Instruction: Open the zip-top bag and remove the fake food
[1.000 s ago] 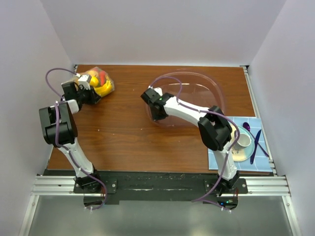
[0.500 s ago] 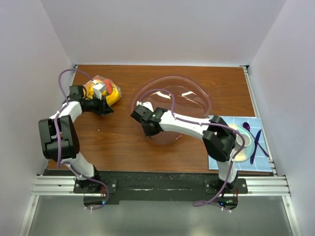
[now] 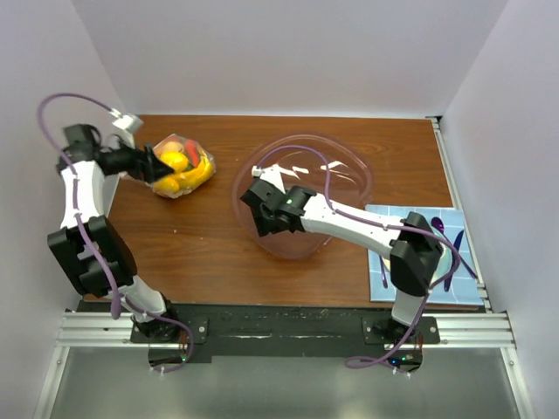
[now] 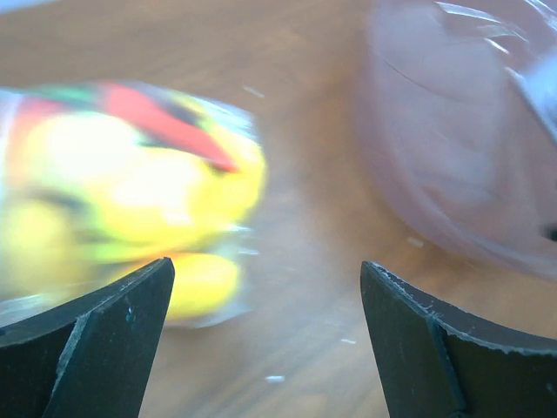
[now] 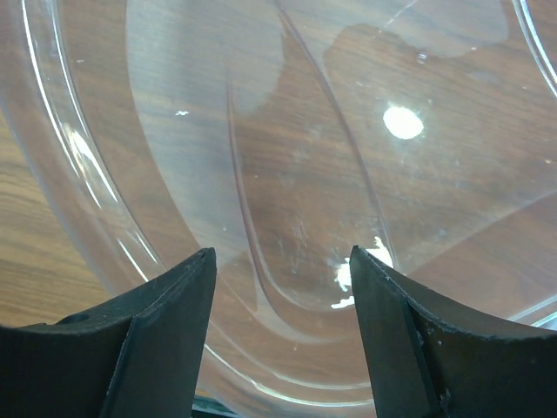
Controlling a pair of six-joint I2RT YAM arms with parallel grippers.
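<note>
The zip-top bag point(image 3: 183, 168) lies at the back left of the wooden table, stuffed with yellow, orange and red fake food point(image 3: 177, 161). My left gripper point(image 3: 147, 162) hovers just left of it, open, with nothing between its fingers. In the blurred left wrist view the zip-top bag point(image 4: 122, 192) lies ahead of the left finger, and the left gripper point(image 4: 265, 292) frames bare wood. My right gripper point(image 3: 262, 215) is open over the near-left wall of the large clear pinkish bowl point(image 3: 336, 175). The right wrist view shows the right gripper point(image 5: 283, 270) spread above the bowl point(image 5: 305, 165).
A blue mat point(image 3: 384, 275) at the right front holds a plate, a cup and a purple fork point(image 3: 454, 253). White walls close in the table on the left, back and right. The bowl point(image 4: 461, 131) sits right of the bag.
Both grippers have opened. The left arm rose, leaving the bag on the table. The bowl slid left and nearer with the right gripper before it let go.
</note>
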